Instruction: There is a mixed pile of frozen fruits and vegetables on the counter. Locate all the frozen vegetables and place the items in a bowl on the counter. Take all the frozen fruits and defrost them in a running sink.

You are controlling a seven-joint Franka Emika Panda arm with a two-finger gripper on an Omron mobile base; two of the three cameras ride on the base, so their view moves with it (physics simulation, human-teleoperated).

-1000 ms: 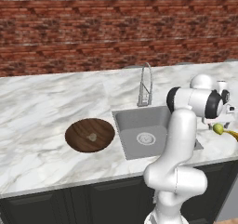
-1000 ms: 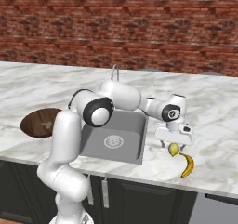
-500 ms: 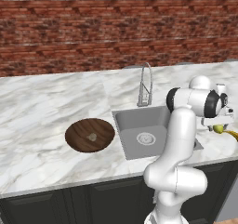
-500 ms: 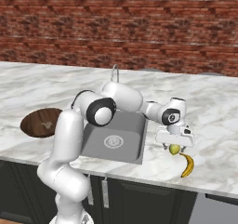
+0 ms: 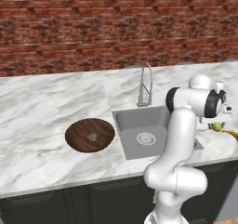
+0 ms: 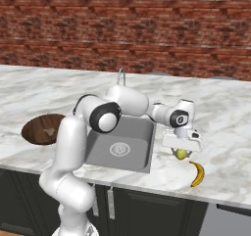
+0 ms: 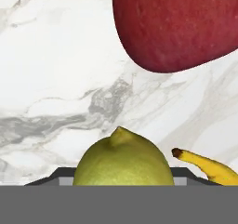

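Observation:
My gripper [image 6: 181, 150] is at the counter [image 6: 230, 132] right of the sink [image 6: 100, 152], pointing down over the yellow-green oval [image 6: 181, 154]. In the hand view the oval [image 7: 123, 160] sits between the two jaws of the gripper [image 7: 123, 175], which stand against its sides. Just beyond it lies the red ball [image 7: 176, 23], and to its right the yellow banana [image 7: 209, 168]. The banana [image 6: 197, 174] lies near the counter's front edge. The dark brown bowl [image 5: 74, 135] stands left of the sink with the pale beige lump [image 5: 92, 136] in it.
A tall curved chrome faucet [image 5: 146, 86] stands behind the sink basin [image 5: 128, 141]. A brick wall [image 5: 93, 28] runs along the back of the counter. Dark cabinets [image 5: 93, 200] are below. My own arm [image 6: 127, 103] reaches across the sink.
The jaws have closed in from wide open onto the yellow-green oval. The hand has begun to lift it slightly. The bowl, the banana and the base have not moved.

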